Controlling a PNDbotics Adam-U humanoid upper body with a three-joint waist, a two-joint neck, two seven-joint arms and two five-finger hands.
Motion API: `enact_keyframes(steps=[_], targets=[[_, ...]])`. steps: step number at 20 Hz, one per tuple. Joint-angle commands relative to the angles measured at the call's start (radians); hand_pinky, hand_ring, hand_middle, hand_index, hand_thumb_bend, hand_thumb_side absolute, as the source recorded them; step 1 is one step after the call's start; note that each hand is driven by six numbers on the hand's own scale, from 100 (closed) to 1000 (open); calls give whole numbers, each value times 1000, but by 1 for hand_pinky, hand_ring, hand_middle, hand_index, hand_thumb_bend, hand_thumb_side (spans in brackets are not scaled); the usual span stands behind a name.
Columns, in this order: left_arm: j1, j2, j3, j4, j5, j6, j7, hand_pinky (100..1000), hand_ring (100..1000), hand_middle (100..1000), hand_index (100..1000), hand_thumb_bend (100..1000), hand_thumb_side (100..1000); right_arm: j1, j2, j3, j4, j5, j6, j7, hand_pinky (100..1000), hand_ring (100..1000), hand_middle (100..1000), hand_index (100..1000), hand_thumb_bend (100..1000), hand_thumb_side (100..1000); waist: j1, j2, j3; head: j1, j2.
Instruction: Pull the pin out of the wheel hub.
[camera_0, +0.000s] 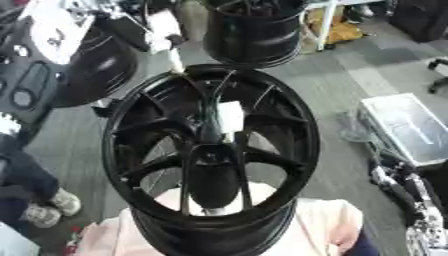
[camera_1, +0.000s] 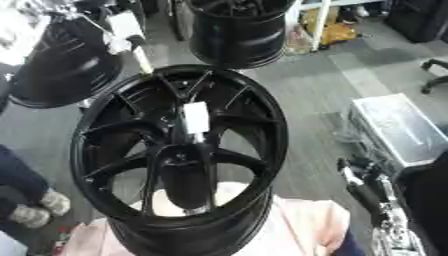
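A black spoked wheel hub (camera_0: 289, 125) stands tilted in the middle of both views, resting on a pale pink surface (camera_0: 328, 225). A small white rectangular piece (camera_0: 230, 116) sits at the hub's centre, just above the dark centre bore (camera_1: 185, 182); I cannot make out a pin beyond that. My right hand (camera_1: 363, 187), black with silver parts, shows low at the right edge, well clear of the wheel and touching nothing. My left hand shows at the upper left in both views.
Two more black wheels stand behind: one at the upper left (camera_0: 96, 70), one at the top centre (camera_0: 254, 35). The thin white tip of my left hand is at the hub's top rim. A silver case (camera_0: 407, 127) lies at the right. A person's shoes (camera_0: 52, 205) are at the left.
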Motion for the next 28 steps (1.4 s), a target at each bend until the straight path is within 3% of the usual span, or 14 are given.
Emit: enact_keyframes(steps=[1, 4, 7, 12, 13, 14, 15, 16, 17, 19, 22, 23, 27, 28], targets=[[33, 160, 9, -92, 59, 22, 13, 552, 411, 387, 595, 151, 252, -5, -26, -12, -15, 3, -1, -10, 685, 663, 735, 824, 301, 399, 1, -17, 8, -14, -2], [159, 280, 11, -151, 87, 43, 18, 553, 416, 397, 603, 158, 256, -4, -29, -16, -14, 3, -1, -15, 685, 663, 734, 823, 301, 399, 2, -16, 17, -20, -2], [335, 374, 49, -184, 90, 76, 27, 560, 424, 406, 613, 181, 257, -5, -28, -20, -14, 2, -2, -19, 685, 663, 735, 823, 302, 399, 0, -12, 22, -23, -2], [649, 424, 165, -167, 10, 169, 89, 575, 440, 425, 634, 216, 267, -7, -28, -30, -14, -3, -3, -29, 685, 663, 734, 823, 302, 399, -6, -1, 28, -36, -2], [703, 412, 189, -150, -7, 188, 97, 636, 534, 531, 722, 319, 370, -6, -29, -32, -13, -4, -3, -31, 685, 663, 735, 823, 302, 399, -8, 1, 33, -39, -2], [751, 395, 213, -132, -28, 203, 99, 646, 554, 555, 739, 341, 397, -5, -29, -33, -12, -4, -3, -33, 685, 663, 735, 823, 302, 399, -8, 3, 36, -40, -2], [791, 376, 235, -118, -47, 213, 100, 774, 731, 764, 867, 560, 600, -5, -29, -34, -11, -5, -3, -34, 685, 663, 735, 823, 302, 398, -10, 5, 39, -43, -2], [836, 349, 262, -104, -68, 222, 101, 774, 731, 764, 867, 560, 600, -6, -29, -35, -10, -5, -4, -34, 685, 663, 735, 823, 302, 398, -12, 6, 41, -46, -2], [866, 329, 286, -96, -87, 228, 105, 837, 793, 833, 906, 617, 711, -6, -28, -35, -10, -6, -4, -35, 685, 663, 735, 823, 302, 399, -15, 7, 43, -49, -2], [932, 265, 350, -78, -113, 261, 134, 867, 826, 864, 923, 638, 786, -6, -27, -40, -8, -9, -4, -39, 685, 662, 735, 823, 301, 399, -21, 9, 49, -53, -2], [995, 175, 436, -92, -115, 306, 176, 850, 801, 835, 903, 592, 785, -6, -24, -44, -7, -12, -5, -42, 685, 662, 735, 823, 301, 399, -29, 10, 57, -57, -2], [1010, 144, 464, -111, -103, 317, 193, 818, 760, 797, 877, 504, 760, -6, -23, -45, -6, -12, -5, -43, 685, 662, 735, 823, 302, 399, -32, 11, 59, -59, -2], [1053, 14, 577, -241, 37, 345, 259, 732, 638, 667, 783, 312, 734, -6, -20, -46, -5, -15, -7, -45, 686, 662, 735, 823, 301, 400, -41, 15, 68, -68, -2], [1057, -26, 605, -292, 83, 354, 285, 730, 636, 664, 780, 309, 736, -5, -18, -46, -5, -16, -7, -45, 686, 662, 735, 823, 301, 400, -43, 16, 71, -69, -2]])
